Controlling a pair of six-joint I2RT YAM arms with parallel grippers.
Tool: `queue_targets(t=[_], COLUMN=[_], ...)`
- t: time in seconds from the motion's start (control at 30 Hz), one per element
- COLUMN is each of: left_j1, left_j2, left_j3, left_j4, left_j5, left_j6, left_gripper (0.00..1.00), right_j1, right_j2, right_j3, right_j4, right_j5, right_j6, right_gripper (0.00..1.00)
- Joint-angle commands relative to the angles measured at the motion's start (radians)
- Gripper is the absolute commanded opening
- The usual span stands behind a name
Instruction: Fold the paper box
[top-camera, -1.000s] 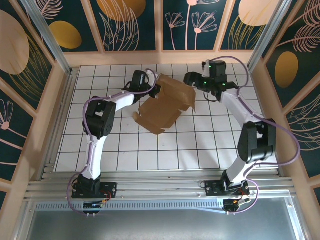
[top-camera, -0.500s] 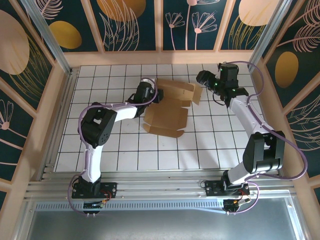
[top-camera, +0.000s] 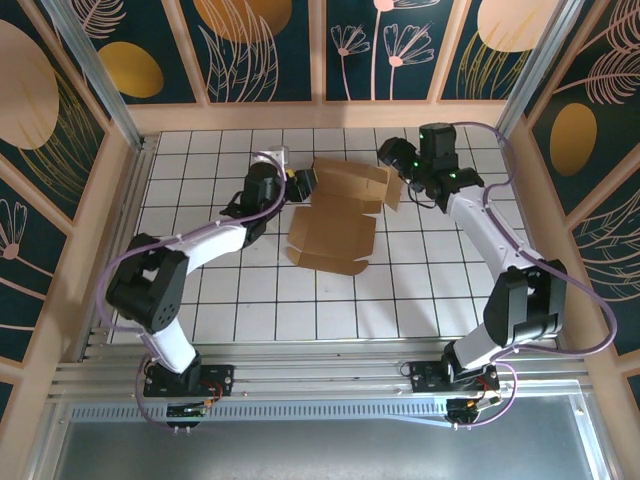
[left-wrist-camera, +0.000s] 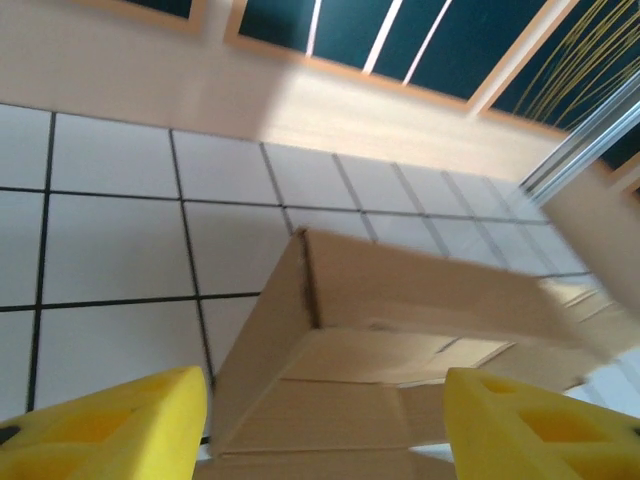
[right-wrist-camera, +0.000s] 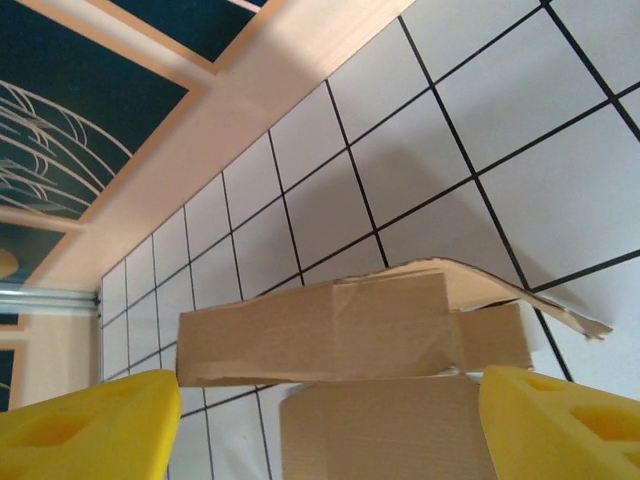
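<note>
- Brown cardboard, the paper box (top-camera: 335, 225) lies partly folded on the white, black-gridded counter (top-camera: 250, 290), in the far middle of the tiled area between the two arms.
- In the top view its far strip stands raised as a wall, a broad panel lies flat toward the near side, and a short flap sticks out at the right end of the raised strip.
- The left gripper (top-camera: 300, 181) sits just beside the box's far left corner. In the left wrist view, the left gripper (left-wrist-camera: 322, 380) has its yellow fingers (left-wrist-camera: 100, 425) spread wide and released. The box (left-wrist-camera: 400, 300) lies ahead between them, corner on, and is not clamped.
- The right gripper (top-camera: 392, 158) hovers close to the far right end of the raised strip, near the flap.
- In the right wrist view, the right gripper (right-wrist-camera: 330, 378) is likewise released, with its yellow fingers (right-wrist-camera: 90, 425) far apart. The box (right-wrist-camera: 340, 330) lies ahead of them, its upper edge bowed and its flap tip pointing right.
- Pale wooden framing and dark teal panels with plant motifs enclose the counter on three sides.
</note>
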Motion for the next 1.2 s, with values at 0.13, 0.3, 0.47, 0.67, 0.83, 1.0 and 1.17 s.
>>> queue_targets(t=[0.13,0.3,0.47,0.67,0.83,1.0,1.17], left_j1=[0.122,0.129,0.129,0.127,0.127,0.127,0.127], left_j2=[0.068,0.292,0.408,0.438,0.452,0.450,0.442], left_j3=[0.255,0.564,0.684,0.669,0.656,0.654,0.650], left_j4=[-0.296,-0.570,-0.650,-0.645,-0.593,-0.577,-0.573], left_j5=[0.284,0.378,0.473,0.475,0.545,0.563,0.565], left_j6=[-0.252,-0.144,-0.140,-0.136,-0.175,-0.183,-0.177], left_gripper=[0.62,0.65,0.65,0.64,0.61,0.60,0.61], right_j1=[0.042,0.062,0.062,0.065,0.066,0.073,0.067], right_j2=[0.169,0.268,0.303,0.312,0.329,0.342,0.308], right_j3=[0.187,0.269,0.262,0.235,0.202,0.180,0.173], right_j4=[-0.144,-0.153,-0.144,-0.098,-0.025,0.007,-0.017], right_j5=[0.044,-0.002,-0.007,-0.042,-0.112,-0.128,-0.063], right_j6=[0.035,0.023,0.021,0.019,0.043,0.046,-0.003], right_gripper=[0.76,0.67,0.67,0.72,0.68,0.72,0.75])
